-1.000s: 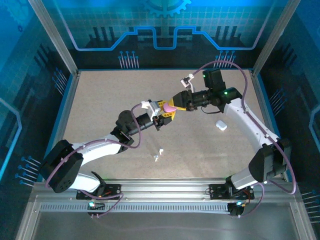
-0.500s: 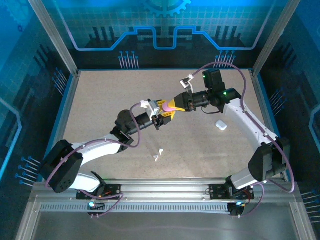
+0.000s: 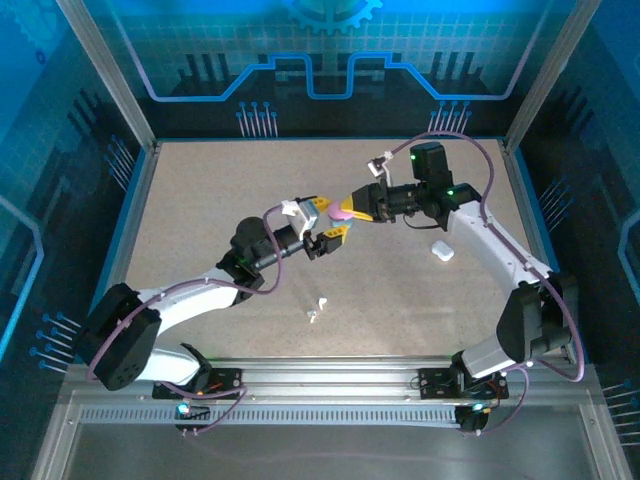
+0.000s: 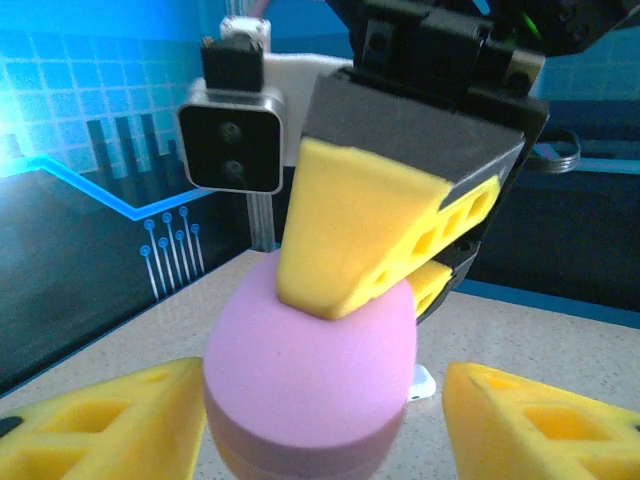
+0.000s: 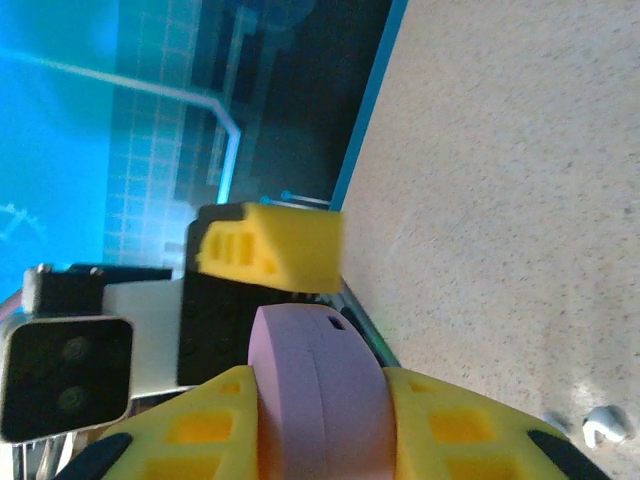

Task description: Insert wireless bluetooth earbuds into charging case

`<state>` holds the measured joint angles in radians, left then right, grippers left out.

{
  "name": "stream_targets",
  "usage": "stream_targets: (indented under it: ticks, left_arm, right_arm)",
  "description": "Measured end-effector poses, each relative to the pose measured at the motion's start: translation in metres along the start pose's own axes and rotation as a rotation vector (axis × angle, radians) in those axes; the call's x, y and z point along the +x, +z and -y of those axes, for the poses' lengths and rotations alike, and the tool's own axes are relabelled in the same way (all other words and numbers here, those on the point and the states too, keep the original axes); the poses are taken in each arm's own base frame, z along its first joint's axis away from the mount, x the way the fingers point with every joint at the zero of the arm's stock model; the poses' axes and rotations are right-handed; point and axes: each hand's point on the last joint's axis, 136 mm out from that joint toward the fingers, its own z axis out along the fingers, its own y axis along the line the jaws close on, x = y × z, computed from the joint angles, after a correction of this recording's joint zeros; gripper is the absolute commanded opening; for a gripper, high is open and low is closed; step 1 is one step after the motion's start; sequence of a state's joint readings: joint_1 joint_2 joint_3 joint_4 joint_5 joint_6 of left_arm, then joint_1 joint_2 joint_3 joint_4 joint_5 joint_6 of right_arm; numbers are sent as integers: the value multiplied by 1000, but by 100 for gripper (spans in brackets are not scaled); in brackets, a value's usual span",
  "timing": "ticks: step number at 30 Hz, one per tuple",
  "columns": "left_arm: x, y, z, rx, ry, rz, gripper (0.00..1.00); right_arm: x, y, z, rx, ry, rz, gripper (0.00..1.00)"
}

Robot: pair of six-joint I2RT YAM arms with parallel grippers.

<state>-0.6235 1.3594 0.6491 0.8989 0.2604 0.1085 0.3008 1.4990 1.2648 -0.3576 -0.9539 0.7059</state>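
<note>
– Top external view: how are the wireless bluetooth earbuds [image 3: 322,300] seen?

– Two tiny white buds are counted. They lie close together on the speckled worktop [image 3: 200,200], between the arm bases and the claws and well apart from both. Their finer shape is too small to be made out. One of them is also glimpsed at the lower right corner of the right wrist view, resting on the worktop.

– And the containers?

– Two cases are counted. A pink case [image 3: 343,213], rounded like a pebble and far larger than the buds, is held up off the worktop near its middle. A seam is seen running round it in the left wrist view and the lid is shut, so what is inside cannot be told. A white case [image 3: 441,250] lies on the worktop to the right, just beside the right arm. Whether it is open or closed cannot be told at this size.

– How are the claws set?

– The right claw [image 3: 352,209] is clenched on the pink case, with one yellow finger pressed against each broad face. The left claw [image 3: 328,220] is released, with its yellow fingers spread wide and the pink case between them. A clear gap is seen at one finger. At the other it cannot be told whether the case is touched.
</note>
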Motion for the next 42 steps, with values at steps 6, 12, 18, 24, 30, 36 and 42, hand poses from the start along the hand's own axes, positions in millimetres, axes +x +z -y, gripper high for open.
stream_targets:
  ticks: [6, 12, 18, 24, 30, 36, 42]
  left_arm:
    - [-3, -13, -10, -86, 6, -4, 76]
    - [-8, -28, -26, -181, -10, -28, 84]
    - [-1, -36, -48, -272, -94, -125, 99]
    - [2, -41, -69, -348, -187, -197, 99]
    - [15, -47, -74, -381, -244, -255, 99]
    - [20, -51, -75, -399, -284, -275, 99]
    - [15, -53, -79, -410, -287, -286, 99]
  right_arm:
    - [-22, -20, 58, 119, 84, 145, 15]
    - [-24, -27, 161, 300, 276, 220, 15]
    - [-14, -12, 235, 423, 403, 189, 16]
    - [-34, 0, 271, 461, 424, 191, 18]
    - [-58, 10, 286, 455, 414, 194, 23]
    - [-64, 18, 285, 451, 393, 181, 29]
    - [-59, 19, 286, 463, 367, 156, 38]
